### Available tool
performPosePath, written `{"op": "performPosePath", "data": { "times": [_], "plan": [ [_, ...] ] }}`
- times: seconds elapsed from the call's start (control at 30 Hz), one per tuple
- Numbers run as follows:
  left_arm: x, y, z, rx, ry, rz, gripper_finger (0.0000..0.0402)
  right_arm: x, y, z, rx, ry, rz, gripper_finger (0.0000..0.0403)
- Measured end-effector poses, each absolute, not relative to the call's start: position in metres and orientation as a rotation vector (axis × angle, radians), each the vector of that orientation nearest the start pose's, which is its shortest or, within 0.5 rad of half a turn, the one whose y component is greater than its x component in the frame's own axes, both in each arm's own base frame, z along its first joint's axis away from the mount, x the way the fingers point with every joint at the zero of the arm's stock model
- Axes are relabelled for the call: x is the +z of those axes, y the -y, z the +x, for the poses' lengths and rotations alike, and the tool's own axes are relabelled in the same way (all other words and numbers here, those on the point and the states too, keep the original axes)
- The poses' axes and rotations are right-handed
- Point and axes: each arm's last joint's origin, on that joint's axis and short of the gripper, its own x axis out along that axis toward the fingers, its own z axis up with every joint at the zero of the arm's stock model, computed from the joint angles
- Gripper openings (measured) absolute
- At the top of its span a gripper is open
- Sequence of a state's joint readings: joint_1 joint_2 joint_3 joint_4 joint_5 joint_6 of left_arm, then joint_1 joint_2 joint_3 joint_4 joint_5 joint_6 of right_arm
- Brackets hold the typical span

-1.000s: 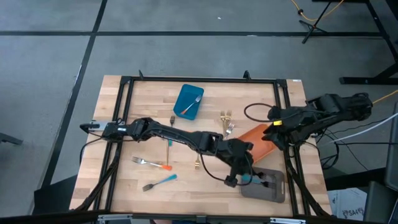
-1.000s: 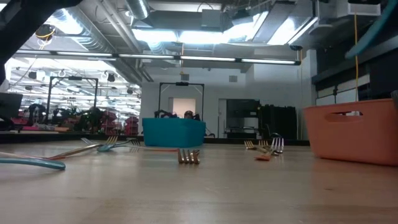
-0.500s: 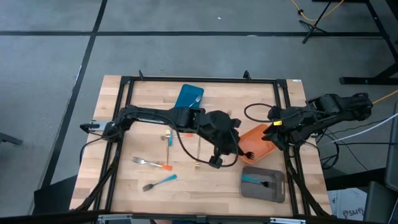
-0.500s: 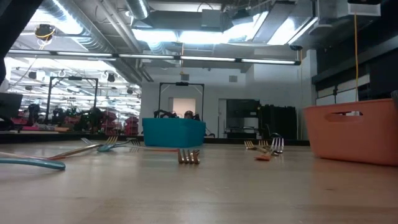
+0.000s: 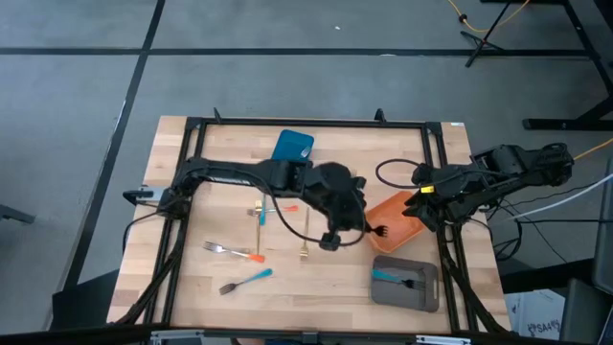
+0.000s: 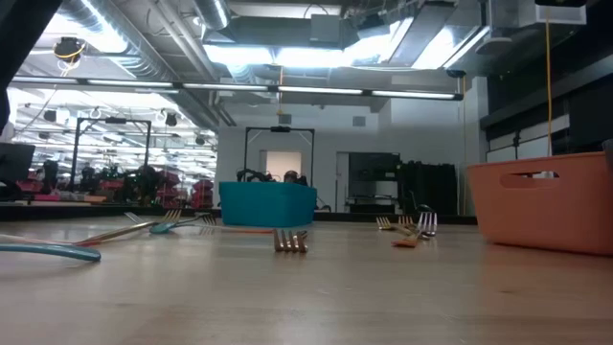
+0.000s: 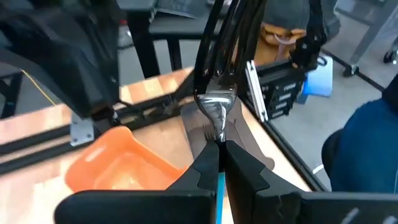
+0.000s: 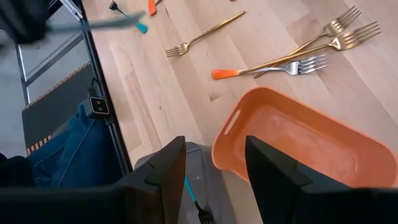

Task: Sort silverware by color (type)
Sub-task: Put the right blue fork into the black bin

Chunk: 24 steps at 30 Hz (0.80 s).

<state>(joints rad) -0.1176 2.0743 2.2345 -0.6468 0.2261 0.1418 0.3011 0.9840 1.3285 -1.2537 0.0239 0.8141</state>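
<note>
- We list the left gripper [image 5: 330,240] over mid-table beside the orange container [image 5: 393,222], clenched on a blue-handled fork [image 7: 217,118], tines outward.
- Right gripper [image 8: 211,168] waits at the table's right edge, fingers parted, nothing between them.
- One blue-handled fork in grey container [image 5: 406,284].
- Gold forks [image 8: 329,34] and orange-handled fork [image 8: 273,67] lie near the orange container.

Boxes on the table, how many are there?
3: the blue box at the far middle, the orange box toward the right, and the grey box at the near right. None seems hidden.
</note>
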Motion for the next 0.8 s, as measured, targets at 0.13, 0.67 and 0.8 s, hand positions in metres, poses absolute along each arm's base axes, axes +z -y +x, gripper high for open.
{"op": "performPosePath", "data": {
  "times": [0.13,0.67,0.8],
  "plan": [
    [0.412,0.052,0.439,-0.359,-0.453,0.13,0.0008,0.386,-0.042,0.137,-0.124,-0.941,0.604,0.0156],
    [0.32,0.037,0.402,-0.353,-0.293,0.006,0.0008,0.387,-0.042,0.138,-0.13,-0.933,0.602,0.0156],
    [0.271,0.034,0.391,-0.357,-0.136,-0.095,0.0009,0.387,-0.042,0.138,-0.13,-0.926,0.603,0.0156]
  ]
}}
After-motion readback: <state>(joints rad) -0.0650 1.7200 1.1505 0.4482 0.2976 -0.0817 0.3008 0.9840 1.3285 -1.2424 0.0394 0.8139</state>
